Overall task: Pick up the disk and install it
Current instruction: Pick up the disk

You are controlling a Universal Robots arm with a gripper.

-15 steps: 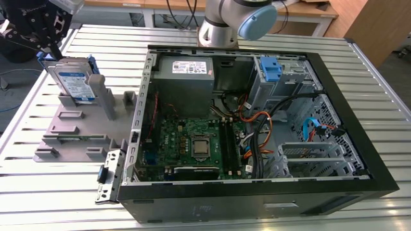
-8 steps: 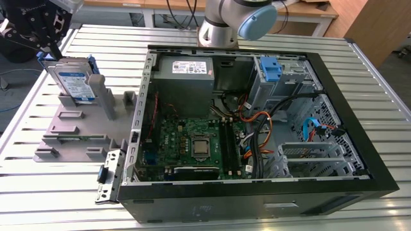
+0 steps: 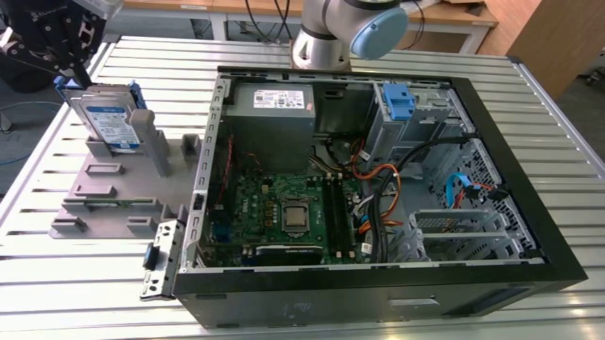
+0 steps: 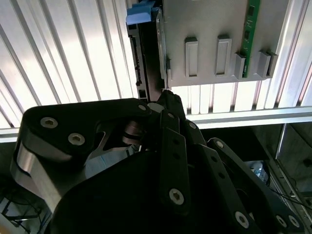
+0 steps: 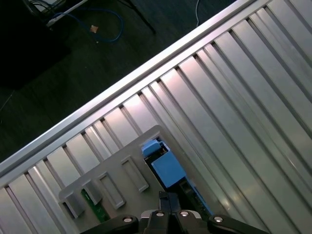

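Open tower computer case (image 3: 378,287) lies on its side on a slatted aluminium table (image 3: 567,142). Inside it are a motherboard (image 3: 274,205), a grey power supply (image 3: 274,106) and a bare blue bracket (image 3: 399,100) at the drive bay. The arm (image 3: 331,28) rises from behind the case. To the exterior view's left, right beside the case, a grey parts holder (image 3: 104,188) sits on the slats. The disk (image 3: 112,122) stands upright on edge in the holder's far slot, blue caddy around it, label facing the camera. The gripper (image 3: 81,73) hangs right at the disk's upper corner, on the side away from the case. In both wrist views the gripper (image 4: 165,95) (image 5: 168,196) has its two tips drawn together to a narrow point, meeting the end of the disk (image 4: 146,63) (image 5: 170,170). Cannot tell whether any part of the caddy is pinched between them. The second wrist view shows the holder (image 4: 209,19) with a green circuit board strip (image 4: 251,34) slotted in it, table slats (image 4: 73,48) beyond.
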